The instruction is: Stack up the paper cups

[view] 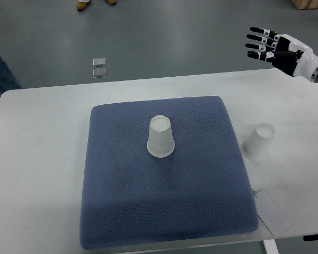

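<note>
One white paper cup [160,137] stands upside down near the middle of the blue-grey pad [127,211]. A second white paper cup [258,141] stands upside down on the white table [37,159], just off the pad's right edge. My right hand [262,43] hovers high at the upper right, beyond the table's far edge, fingers spread and holding nothing. It is well away from both cups. My left arm does not show.
A sheet of paper or a card [273,211] lies on the table at the pad's lower right corner. Two small square tiles [99,66] lie on the grey floor beyond the table. A person's shoes [84,5] show at the top edge.
</note>
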You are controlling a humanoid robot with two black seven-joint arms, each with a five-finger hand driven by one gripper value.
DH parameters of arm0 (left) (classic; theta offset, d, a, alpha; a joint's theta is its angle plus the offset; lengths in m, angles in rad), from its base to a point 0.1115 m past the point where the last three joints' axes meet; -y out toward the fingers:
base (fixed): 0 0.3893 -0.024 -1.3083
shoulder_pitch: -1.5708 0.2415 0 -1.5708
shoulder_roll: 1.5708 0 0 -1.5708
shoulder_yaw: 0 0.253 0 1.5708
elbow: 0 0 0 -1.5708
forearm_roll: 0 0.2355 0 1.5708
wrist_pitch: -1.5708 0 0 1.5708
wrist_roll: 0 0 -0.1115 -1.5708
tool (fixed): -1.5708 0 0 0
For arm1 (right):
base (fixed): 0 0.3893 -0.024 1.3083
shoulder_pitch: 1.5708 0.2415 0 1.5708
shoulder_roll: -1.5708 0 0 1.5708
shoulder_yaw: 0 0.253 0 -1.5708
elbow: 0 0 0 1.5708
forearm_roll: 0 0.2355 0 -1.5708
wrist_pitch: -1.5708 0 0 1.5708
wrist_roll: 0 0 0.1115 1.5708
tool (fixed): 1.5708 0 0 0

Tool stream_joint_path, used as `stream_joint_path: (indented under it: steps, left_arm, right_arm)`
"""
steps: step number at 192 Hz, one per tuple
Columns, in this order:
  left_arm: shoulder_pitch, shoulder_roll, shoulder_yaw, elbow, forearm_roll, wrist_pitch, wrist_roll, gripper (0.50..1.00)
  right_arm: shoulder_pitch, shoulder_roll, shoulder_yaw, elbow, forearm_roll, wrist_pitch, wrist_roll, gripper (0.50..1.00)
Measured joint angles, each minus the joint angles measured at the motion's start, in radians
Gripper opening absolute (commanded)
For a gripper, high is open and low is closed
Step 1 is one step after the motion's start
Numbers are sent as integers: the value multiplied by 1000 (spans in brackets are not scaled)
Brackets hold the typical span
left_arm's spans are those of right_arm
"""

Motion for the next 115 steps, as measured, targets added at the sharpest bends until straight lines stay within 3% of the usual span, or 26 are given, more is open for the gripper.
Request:
stream_joint_path:
  steps: [22, 54, 90, 101, 108, 115]
  left_arm:
    - [0, 0, 0, 0, 0, 0, 0, 1000]
    - [0, 0, 0, 0, 0, 0, 0, 1000]
    - [0, 0, 0, 0, 0, 0, 0, 1000]
    - [0, 0, 0, 0, 0, 0, 0, 1000]
    - [0, 0, 0, 0, 0, 0, 0, 1000]
    - [0, 0, 0, 0, 0, 0, 0, 1000]
  right_arm:
    - [15, -70, 1, 75, -82, 17, 33, 928]
    - [19, -118, 1, 91, -98, 122, 62, 928]
    - [20, -167, 1, 106, -94, 138, 85, 911]
    - [20, -192, 1, 117, -95, 138, 93, 856]
    - [20, -209, 1, 124, -98, 138, 95, 764]
    - [20, -225, 1, 132, -102, 138, 97, 746]
